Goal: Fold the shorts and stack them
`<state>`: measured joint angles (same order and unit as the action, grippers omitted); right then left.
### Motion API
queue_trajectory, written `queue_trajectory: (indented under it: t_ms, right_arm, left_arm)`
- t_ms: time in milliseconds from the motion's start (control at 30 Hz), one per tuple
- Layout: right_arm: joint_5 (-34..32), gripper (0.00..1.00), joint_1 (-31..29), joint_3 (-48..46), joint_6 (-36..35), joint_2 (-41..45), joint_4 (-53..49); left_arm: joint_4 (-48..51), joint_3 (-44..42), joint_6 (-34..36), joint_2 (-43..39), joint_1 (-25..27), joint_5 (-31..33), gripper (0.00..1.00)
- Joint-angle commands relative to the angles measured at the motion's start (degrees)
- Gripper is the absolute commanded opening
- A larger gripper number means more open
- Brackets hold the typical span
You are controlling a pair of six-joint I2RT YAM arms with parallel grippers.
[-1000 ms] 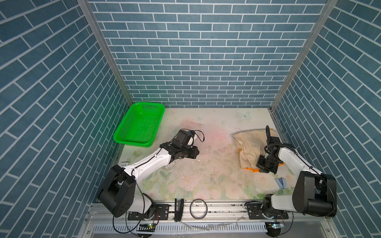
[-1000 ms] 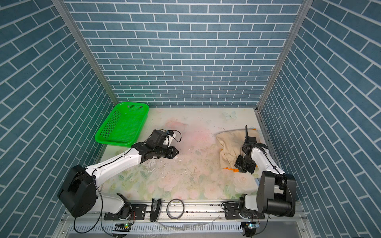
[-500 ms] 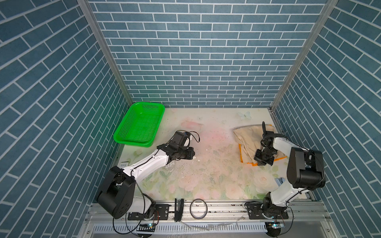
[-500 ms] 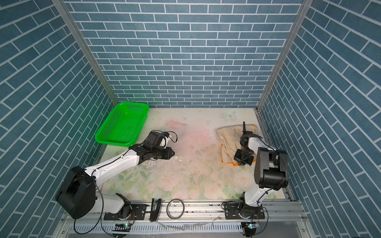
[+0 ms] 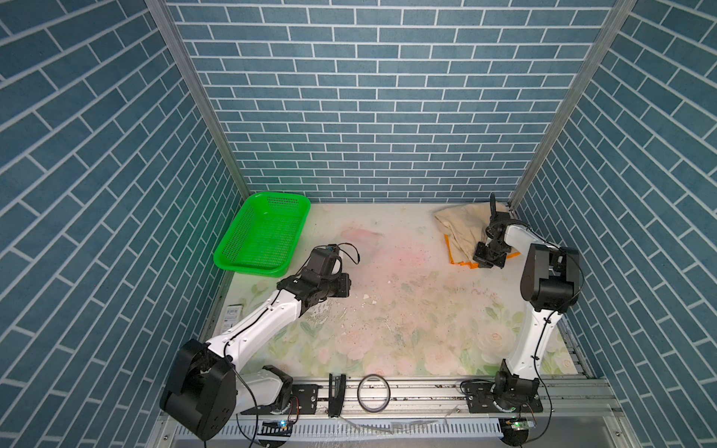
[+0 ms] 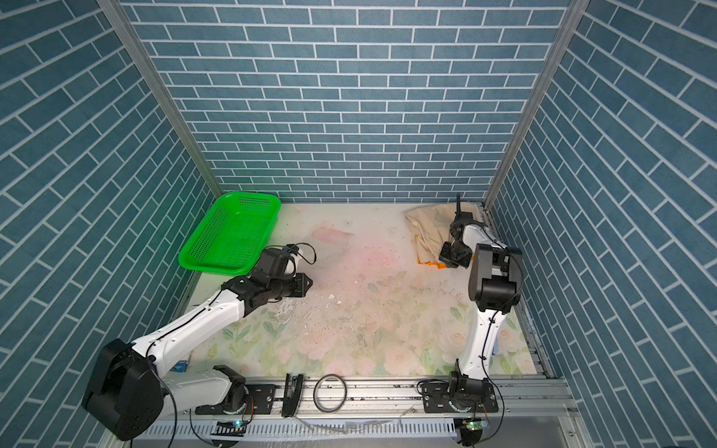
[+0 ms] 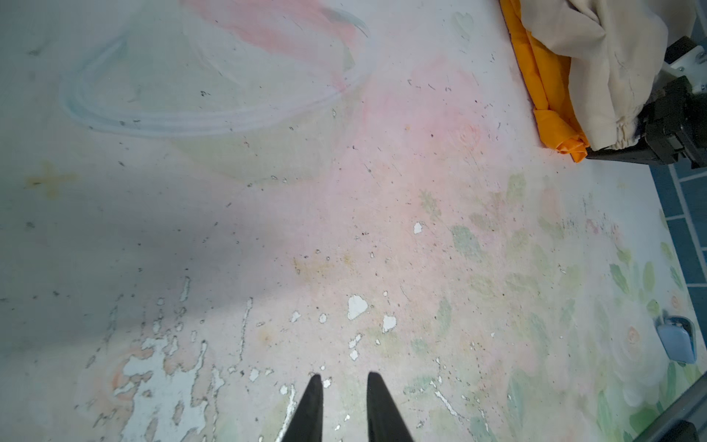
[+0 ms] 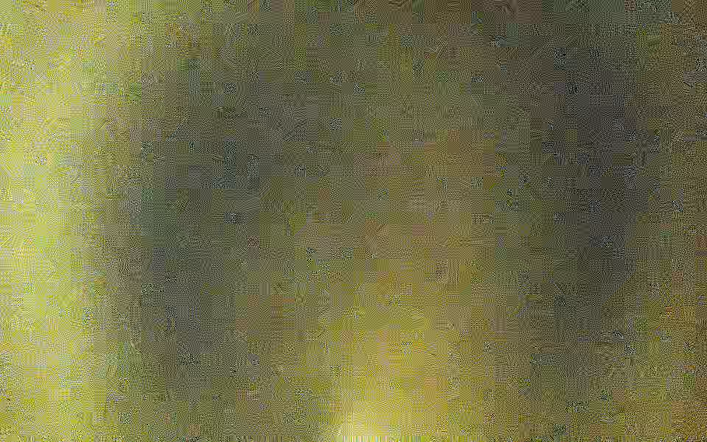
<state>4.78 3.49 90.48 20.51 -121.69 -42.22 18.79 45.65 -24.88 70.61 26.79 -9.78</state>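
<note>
The beige shorts (image 5: 463, 229) lie on top of the orange shorts (image 7: 543, 88) in the far right corner of the table (image 5: 407, 310). The right gripper (image 5: 483, 260) is clenched at the stack's near edge, against the beige waistband; whether it pinches cloth cannot be told. The left gripper (image 7: 342, 382) hovers slightly parted and empty near the green basket (image 5: 248, 267).

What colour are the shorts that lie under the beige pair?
Bright orange; the orange shorts show best in the left wrist view.
</note>
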Motion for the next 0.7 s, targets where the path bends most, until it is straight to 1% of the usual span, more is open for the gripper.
queue_trajectory:
  t_ms: [0,67,133,167,200,233,267,367,400,433,467,500,567,633,667]
  right_arm:
    - [1.7,0.0,0.0,3.0,-1.5,-3.6,1.9]
    - [1.8,0.0,0.0,3.5,-1.9,-2.5,1.4]
    - [1.8,0.0,-0.1,0.3,-2.4,2.3,2.7]
    - [2.0,0.0,0.0,-2.1,-2.4,5.7,4.1]
    - [2.5,0.02,-0.1,-4.4,-2.7,8.9,4.8]
    - [2.6,0.08,0.0,-6.8,-2.8,12.8,5.4]
    - [2.6,0.11,-0.1,-8.9,-3.0,16.4,5.7]
    - [3.4,0.19,0.0,-19.2,-3.8,31.6,10.0]
    - [4.7,0.23,0.1,-23.2,-3.7,36.4,13.1]
    - [6.9,0.28,0.1,-28.7,-4.0,42.1,17.9]
    - [7.5,0.39,0.1,-33.8,-4.1,47.0,22.8]
    - [7.3,0.48,0.1,-37.9,-3.9,50.6,26.5]
    - [4.2,0.6,0.1,-45.4,-4.8,56.4,32.0]
    - [1.1,0.66,0.1,-50.3,-6.6,58.6,35.5]
    - [-0.8,0.69,0.1,-52.5,-7.1,59.1,37.5]
  left_arm:
    - [3.0,-0.4,1.6,-0.9,-2.2,3.2,0.23]
    - [3.2,-0.3,2.1,-1.5,-3.5,4.4,0.23]
    - [2.9,-0.4,2.6,-2.6,-4.8,6.5,0.26]
    - [3.7,-0.2,2.6,-3.6,-5.4,8.9,0.26]
    - [5.4,0.1,2.2,-4.8,-5.6,12.5,0.23]
    - [6.6,-0.2,1.7,-7.0,-5.6,17.2,0.22]
    - [6.6,-1.2,1.6,-9.3,-5.7,20.8,0.23]
    - [3.5,-5.5,4.0,-18.5,-6.6,32.7,0.38]
    - [2.0,-7.6,4.5,-20.6,-7.3,35.4,0.47]
    - [-0.2,-8.9,5.3,-22.6,-8.1,37.9,0.61]
    - [-3.0,-10.5,6.0,-23.9,-8.7,41.0,0.85]
    - [-5.9,-12.0,7.0,-24.7,-9.0,43.6,0.99]
    - [-14.0,-15.5,11.1,-24.9,-9.6,48.6,1.0]
    - [-20.4,-17.8,14.8,-23.7,-10.4,51.9,1.0]
    - [-23.5,-18.9,17.1,-22.6,-11.3,52.0,1.0]
